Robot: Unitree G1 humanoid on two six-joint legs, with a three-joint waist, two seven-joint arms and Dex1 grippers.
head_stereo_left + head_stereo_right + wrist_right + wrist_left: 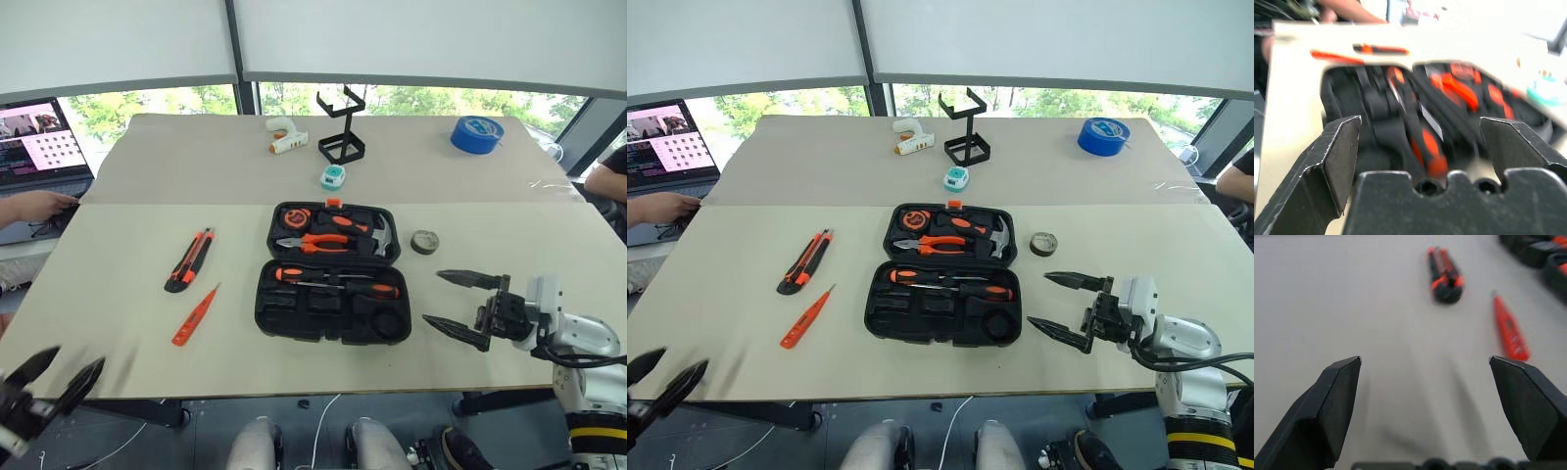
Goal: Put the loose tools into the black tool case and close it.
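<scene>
The black tool case [294, 311] lies open mid-table, lid half away from me. Two black-and-orange screwdrivers [338, 280] rest in its near half; these also show in the right wrist view [1422, 142]. Left of the case, the orange-black utility knife [190, 259] and the orange tester pen [195, 315] lie on the table, and both appear in the left wrist view, knife [1444, 276] and pen [1511, 330]. The small dark grey tape roll [424, 242] sits right of the case. My right gripper [431, 297] is open and empty beside the case's right end, pointing at it. My left gripper [76, 357] is open and empty at the table's near left edge.
Orange-handled pliers [318, 242], a hammer and a tape measure fill the lid half. At the back stand a white glue gun [284, 137], a black wire stand [341, 132], a small teal object [333, 176] and a big blue tape roll [476, 133]. A person's hand [39, 206] rests by a laptop [39, 142].
</scene>
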